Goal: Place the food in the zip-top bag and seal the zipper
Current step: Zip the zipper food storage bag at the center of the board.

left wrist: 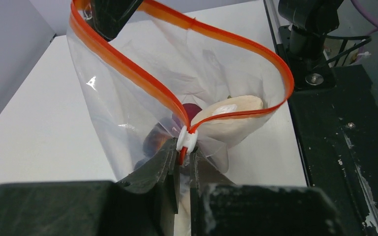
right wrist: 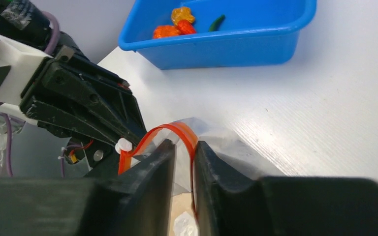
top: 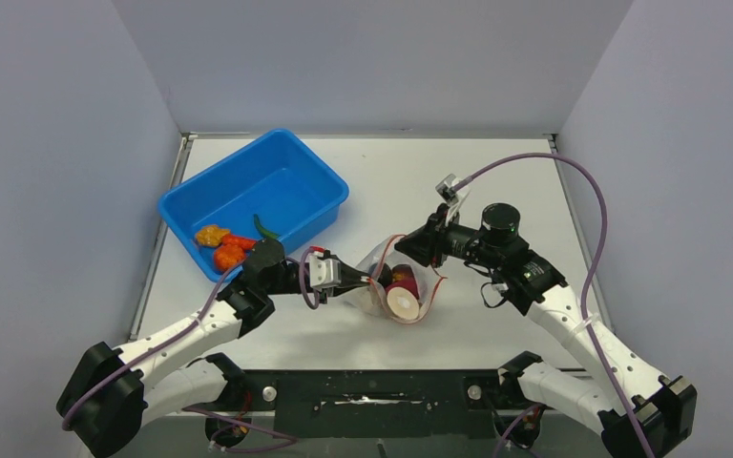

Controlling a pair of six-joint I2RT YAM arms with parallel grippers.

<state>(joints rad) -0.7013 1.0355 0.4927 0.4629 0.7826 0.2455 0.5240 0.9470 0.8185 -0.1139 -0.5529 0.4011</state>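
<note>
Pinching the zipper (left wrist: 226, 45) at its slider (left wrist: 187, 140) with the left gripper (left wrist: 184, 158), letting go of its back edge with the right gripper (right wrist: 184, 147). Holding the bag (top: 388, 279) agape, right of the bin (top: 284, 139), several food pieces (left wrist: 229, 109) inside. Orange, red and green food (top: 225, 246) stays in the bin; only sealing is left. White table (top: 496, 172), grey walls (top: 372, 57).

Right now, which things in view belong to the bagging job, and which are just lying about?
Part of the job:
zip-top bag, pinched at its zipper by left gripper
food pieces inside the bag

Just there:
blue bin holding the loose orange, red and green food pieces
white table
</note>
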